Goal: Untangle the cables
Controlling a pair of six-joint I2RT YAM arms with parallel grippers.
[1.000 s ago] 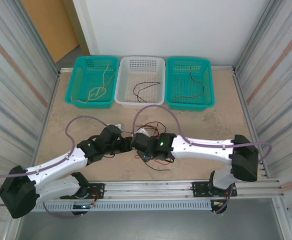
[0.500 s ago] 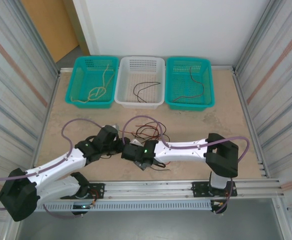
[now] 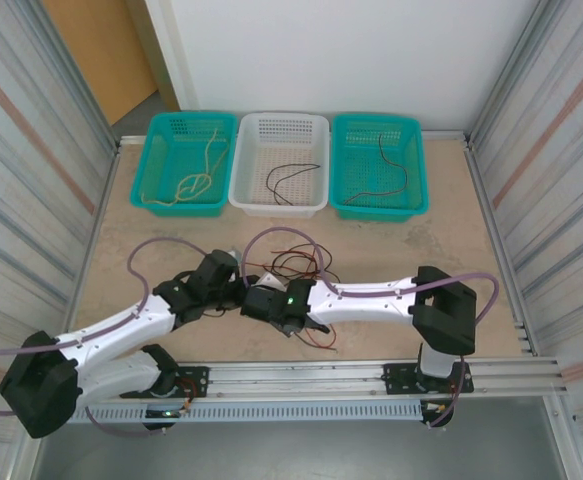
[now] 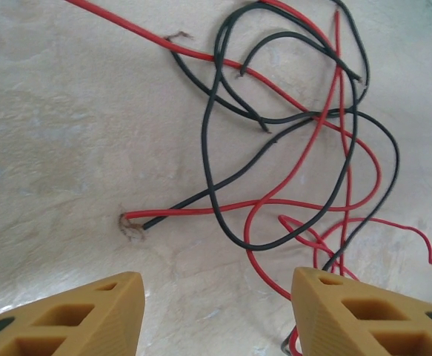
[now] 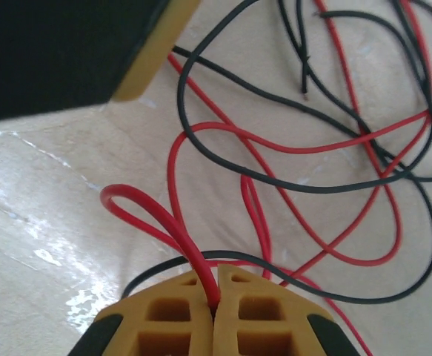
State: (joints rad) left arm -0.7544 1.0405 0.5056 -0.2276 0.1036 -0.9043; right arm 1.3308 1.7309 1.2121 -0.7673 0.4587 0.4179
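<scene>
As the right pincer (image 5: 214, 291) pinches a red wire (image 5: 198, 264) and the left pincer (image 4: 216, 280) gapes empty, pulling risks knotting the cables (image 4: 339, 111) tighter.

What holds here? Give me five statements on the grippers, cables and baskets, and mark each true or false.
1. The right gripper is shut on a red cable. True.
2. The left gripper is shut on a black cable. False: its jaws stand open, with nothing between them.
3. The white basket stands between the left teal basket and the right teal basket. True.
4. The left teal basket holds a red cable. False: it holds a tan cable.
5. The tangle on the table is made of red and black cables. True.
</scene>
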